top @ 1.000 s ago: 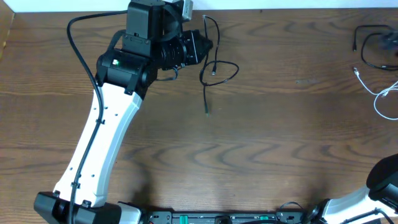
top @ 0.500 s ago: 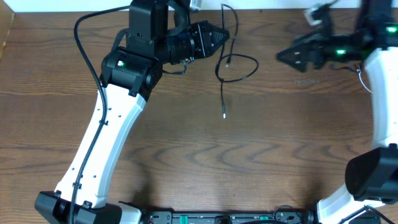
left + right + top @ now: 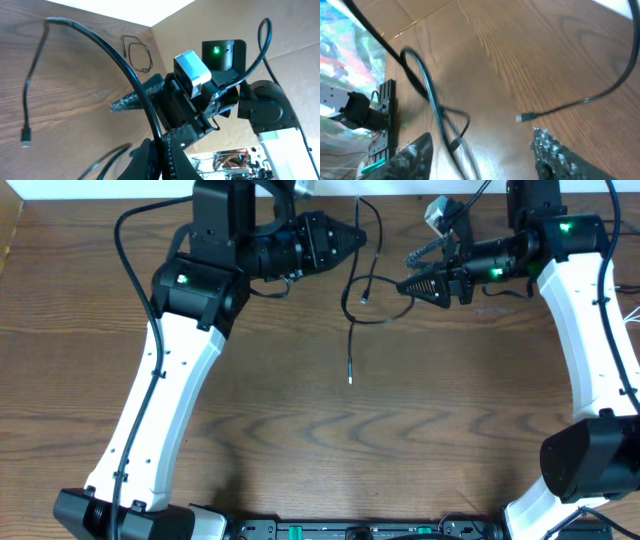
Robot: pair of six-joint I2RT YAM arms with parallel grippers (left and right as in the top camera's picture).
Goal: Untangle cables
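A thin black cable [image 3: 351, 320] hangs from my left gripper [image 3: 358, 237], which is shut on it near the table's far edge. Its loop and plug ends hang in the air above the wood. In the left wrist view the cable [image 3: 95, 42] arcs up out of the shut fingers [image 3: 150, 160] to a dangling plug [image 3: 25, 145]. My right gripper [image 3: 405, 272] points left at the loop and is open. In the right wrist view the cable [image 3: 437, 120] runs between its spread fingertips [image 3: 415, 152], and a plug tip [image 3: 520, 118] lies close by. A thin white cable [image 3: 631, 320] shows faintly at the right edge.
Another small black cable coil [image 3: 137, 52] lies farther off on the wood in the left wrist view. The table's far edge [image 3: 420, 194] runs just behind both grippers. The left arm [image 3: 170, 390] crosses the table's left half, and the right arm [image 3: 590, 330] stands along the right side.
The right arm has swung in from the right edge to the black cable's loop. The left gripper has shifted slightly right with the cable, so the hanging loop and plug moved too.
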